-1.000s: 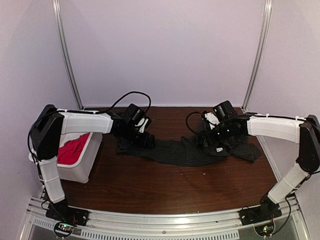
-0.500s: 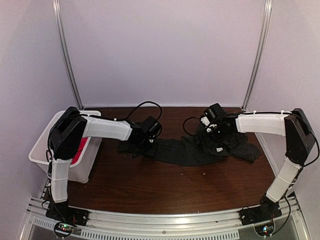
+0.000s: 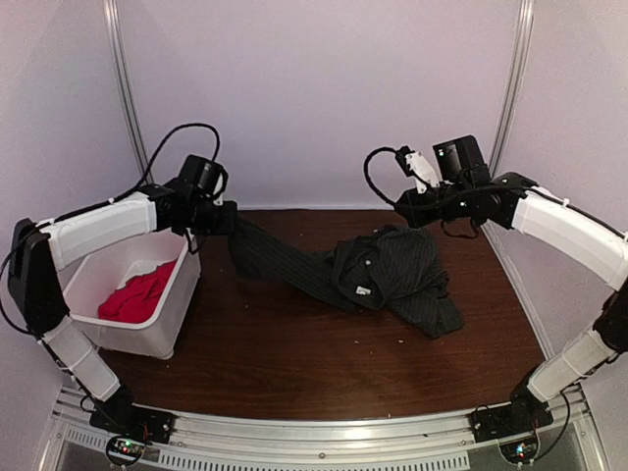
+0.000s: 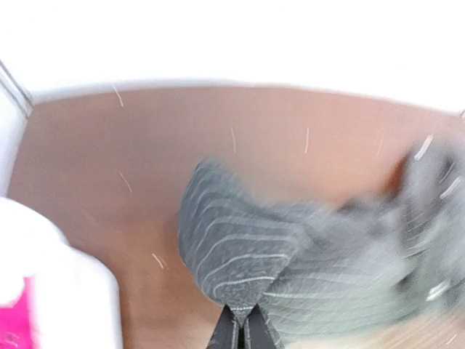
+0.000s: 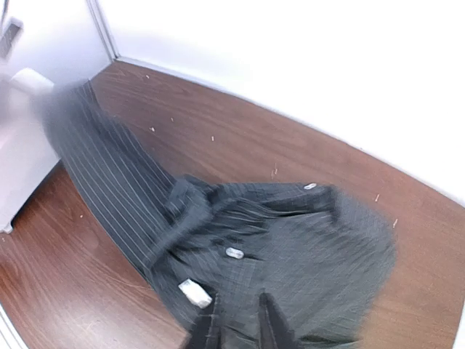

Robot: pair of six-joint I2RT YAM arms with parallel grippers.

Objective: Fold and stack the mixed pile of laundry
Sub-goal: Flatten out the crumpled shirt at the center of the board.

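The dark pinstriped shirt (image 3: 392, 275) lies bunched on the middle right of the brown table (image 3: 294, 363), and one striped end is stretched up and to the left. My left gripper (image 3: 228, 221) is raised beside the bin and shut on that end; in the left wrist view its tips (image 4: 243, 307) pinch a corner of the shirt (image 4: 240, 247). My right gripper (image 3: 402, 211) is raised at the back right. In the right wrist view the right gripper (image 5: 238, 294) is slightly open above the shirt (image 5: 290, 247). The red T-shirt (image 3: 137, 292) lies in the bin.
A white plastic bin (image 3: 162, 329) stands on the table's left side, under my left arm; its rim (image 4: 73, 291) shows blurred in the left wrist view. Pale walls and two metal posts (image 3: 132, 108) close the back. A rail (image 3: 314, 432) runs along the near edge.
Both grippers closed on the shirt and rose from the table. The left one swung left toward the bin, pulling one end out, and the right one began to open above the bunched body.
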